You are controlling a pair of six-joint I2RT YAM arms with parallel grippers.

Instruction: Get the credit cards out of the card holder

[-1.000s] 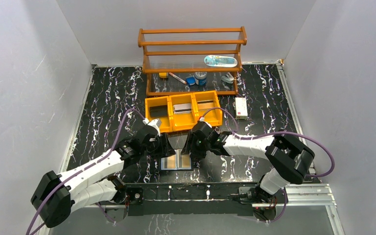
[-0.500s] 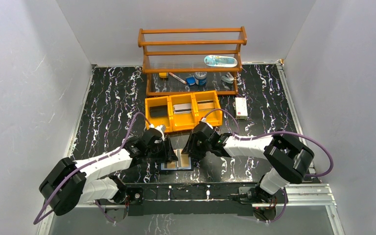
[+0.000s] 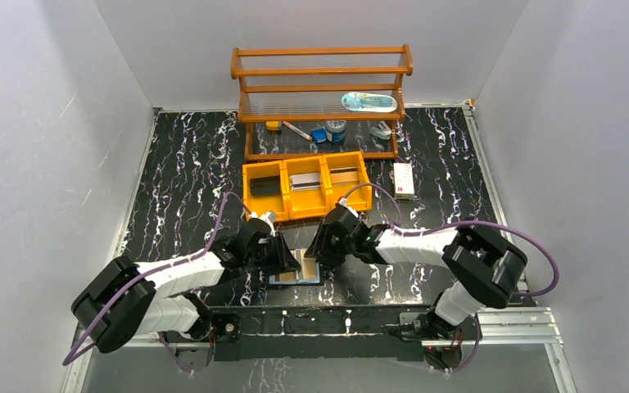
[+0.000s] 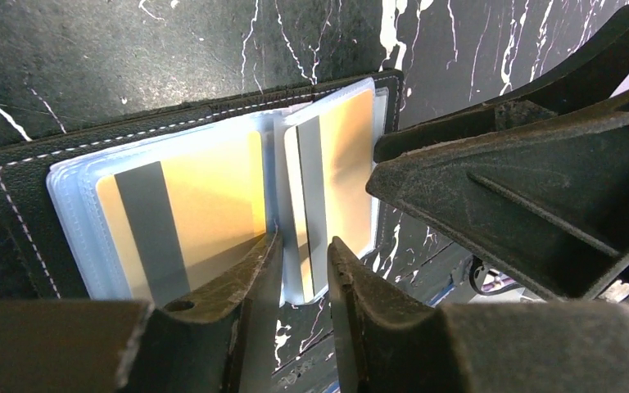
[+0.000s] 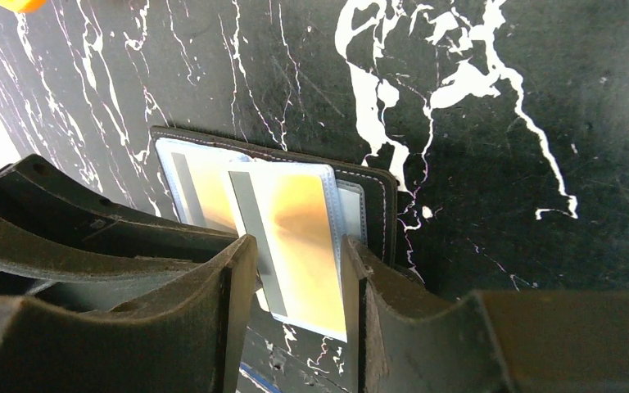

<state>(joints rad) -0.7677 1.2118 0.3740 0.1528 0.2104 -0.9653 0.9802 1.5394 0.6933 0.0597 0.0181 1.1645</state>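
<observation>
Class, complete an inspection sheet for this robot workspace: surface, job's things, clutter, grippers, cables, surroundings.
Surface: black marbled table, white veins.
Job's things: card holder open flat near the front edge; gold credit cards in its clear sleeves.
Clutter: yellow bin, wooden shelf with small items, white box.
Grippers: left gripper jaws narrowly apart over the holder's fold; right gripper jaws flank one sleeved card, grip unclear.
Cables: purple cables loop along both arms.
Surroundings: pale walls on three sides.

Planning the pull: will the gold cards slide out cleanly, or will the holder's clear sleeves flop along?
Likely some flop: the sleeves look thin and soft, one seemingly raised off the card holder. The gold cards look stiff and glossy, so probably slippery to pinch.
</observation>
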